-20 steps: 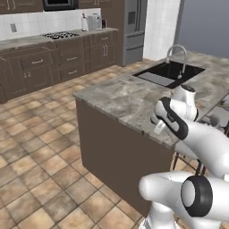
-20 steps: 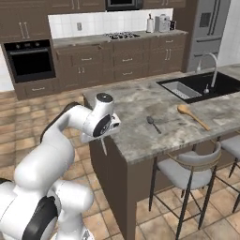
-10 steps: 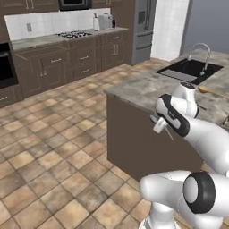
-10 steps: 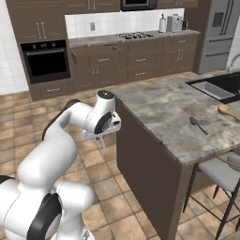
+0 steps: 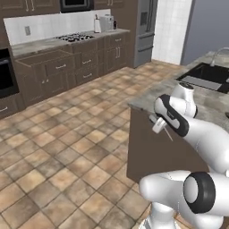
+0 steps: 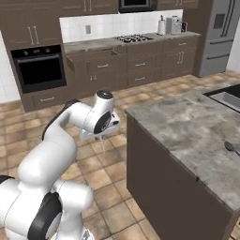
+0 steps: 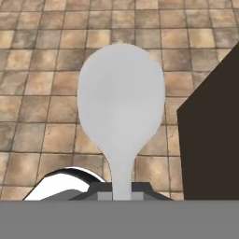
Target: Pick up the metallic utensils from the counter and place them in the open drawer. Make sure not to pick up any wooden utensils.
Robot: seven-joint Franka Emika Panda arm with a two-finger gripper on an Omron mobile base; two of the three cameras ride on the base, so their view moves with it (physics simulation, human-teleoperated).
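Observation:
My gripper [image 6: 99, 135] is shut on a pale grey metal spoon [image 7: 120, 105]. It hangs over the tiled floor, just off the island's near corner. In the hand view the spoon's oval bowl rises from between the fingertips [image 7: 105, 190]. From the left base view the thin spoon [image 5: 167, 133] slants down from the gripper [image 5: 157, 125]. On the marbled counter [image 6: 187, 126] a dark grey utensil [image 6: 230, 146] lies at the picture's right edge, partly cut off. Across the floor, a dark brown open drawer [image 6: 91, 56] juts from the wall cabinets; it is also in the left base view [image 5: 42, 58].
The island's dark base [image 6: 159, 187] stands close on the gripper's right. A black sink [image 5: 208, 76] is set into the island. Along the far wall are an oven [image 6: 40, 68], a stove top [image 6: 133, 38] and a fridge [image 6: 220, 35]. Open tiled floor [image 5: 67, 147] lies between.
The base has driven and turned, so both base views slid: the island moved right and the wall cabinets came into the middle. The gripper has kept its hold on the spoon.

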